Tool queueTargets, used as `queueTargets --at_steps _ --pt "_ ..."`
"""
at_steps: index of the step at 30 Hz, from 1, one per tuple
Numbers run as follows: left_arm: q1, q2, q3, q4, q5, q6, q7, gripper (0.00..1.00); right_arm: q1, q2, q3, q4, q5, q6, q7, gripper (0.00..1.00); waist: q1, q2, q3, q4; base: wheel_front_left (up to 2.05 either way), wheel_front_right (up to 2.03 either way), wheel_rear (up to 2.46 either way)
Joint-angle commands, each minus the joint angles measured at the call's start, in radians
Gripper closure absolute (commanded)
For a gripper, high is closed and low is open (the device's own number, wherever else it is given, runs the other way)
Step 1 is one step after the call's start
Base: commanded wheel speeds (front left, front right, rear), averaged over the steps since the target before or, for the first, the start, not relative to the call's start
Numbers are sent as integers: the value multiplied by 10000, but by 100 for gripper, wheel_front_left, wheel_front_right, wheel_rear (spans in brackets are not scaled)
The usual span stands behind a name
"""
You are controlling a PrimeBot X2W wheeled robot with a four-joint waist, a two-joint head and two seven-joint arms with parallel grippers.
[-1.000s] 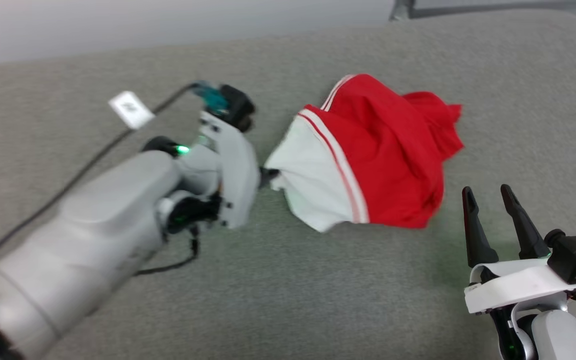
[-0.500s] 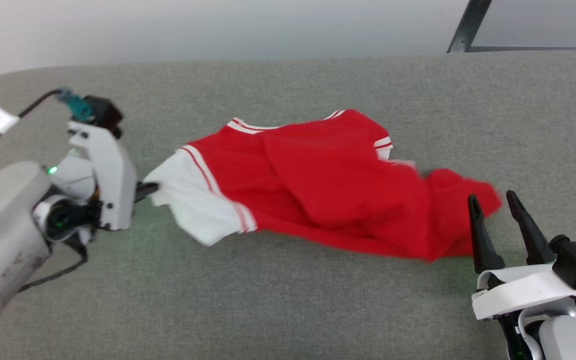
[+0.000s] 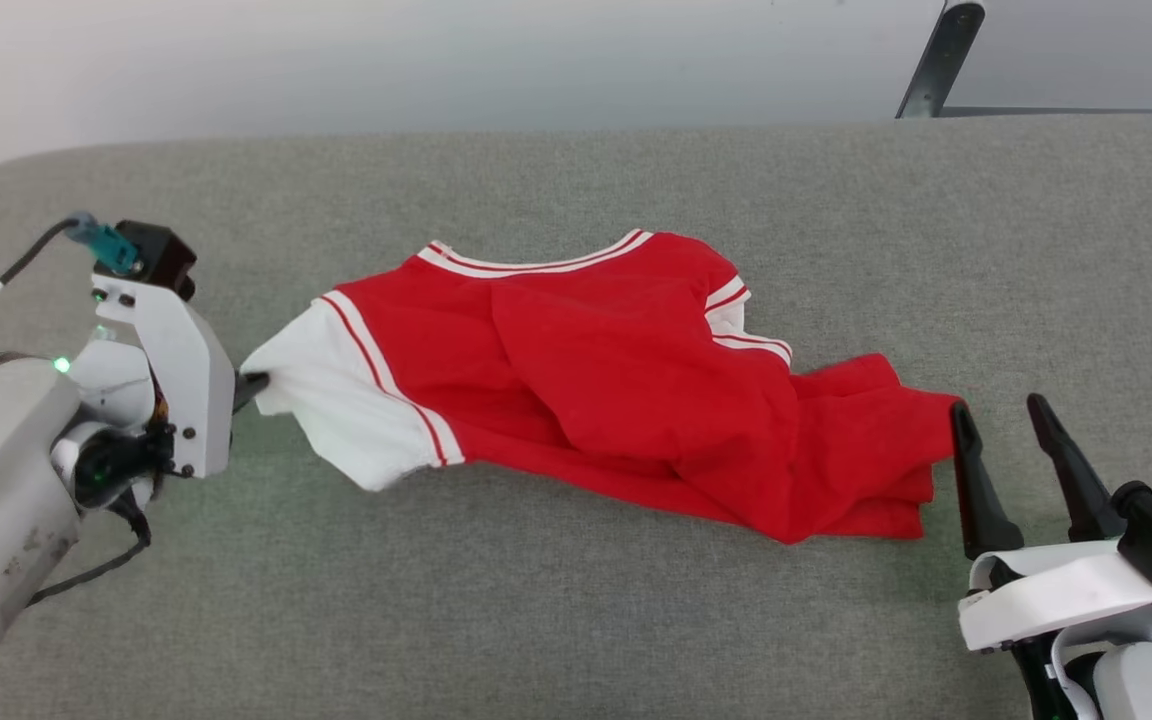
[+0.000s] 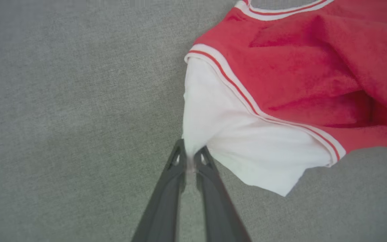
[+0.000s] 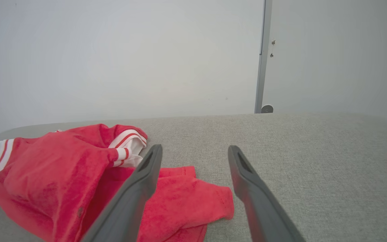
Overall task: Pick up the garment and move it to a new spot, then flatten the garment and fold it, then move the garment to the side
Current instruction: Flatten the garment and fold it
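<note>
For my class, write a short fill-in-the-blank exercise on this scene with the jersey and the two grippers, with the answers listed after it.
1. The left gripper is shut on the ____ part of the jersey.
2. The right gripper holds nothing; its jaws are ____.
3. The jersey lies on a ____ fabric surface.
Missing words: white; open; grey.

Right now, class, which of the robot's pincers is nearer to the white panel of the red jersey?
Left. The left pincer is shut on the edge of the white panel; the right pincer stands open at the opposite red end of the jersey, not gripping it.
</note>
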Motion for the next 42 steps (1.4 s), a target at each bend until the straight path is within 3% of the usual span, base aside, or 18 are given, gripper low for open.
queueTargets --at_steps 1,8,11,16,21,24,28,33,38,42 --pt "143 32 38 58 77 9 -160 0 87 -78 -20 -17 -56 -7 -47 0 0 -1 -75 47 0 0 0" --pt "549 -7 205 -84 635 41 -2274 0 -127 -581 222 -20 -99 -7 238 0 0 -1 -522 572 0 0 0" --pt "1074 -4 419 -379 796 362 -3689 0 -237 -838 518 48 41 -7 657 0 0 -1 -736 922 0 0 0" --pt "2332 -193 544 -1206 1059 1383 -5709 0 -543 -1446 1105 350 283 -7 1752 0 0 -1 -1104 1673 0 0 0" --pt "3597 -479 1123 -2302 1365 2489 -6487 0 -1212 -2256 1657 697 694 -7 3219 0 0 -1 -1341 2471 0 0 0" --pt "4369 -691 2368 -3298 2297 3261 -6523 0 -1796 -2563 1939 1048 1396 -7 4451 0 0 -1 -1386 2921 0 0 0" --pt "6022 -1186 4097 -4724 3847 3976 -6499 0 -2721 -3281 2490 1792 2279 -7 6411 0 0 -1 -1314 3485 0 0 0" --pt "7518 -1779 5243 -5722 5174 4114 -6501 0 -3779 -3964 2810 2889 3295 -7 8039 0 0 -1 -1066 4131 0 0 0" --pt "8064 -2229 5815 -6009 5827 3851 -6503 0 -4567 -4296 3203 3936 4000 -7 9639 0 0 -1 -685 4552 0 0 0" --pt "8186 -2581 6197 -5984 6094 3585 -6503 0 -5085 -4315 3439 4411 4161 -7 10162 0 0 -1 -298 4708 0 0 0"
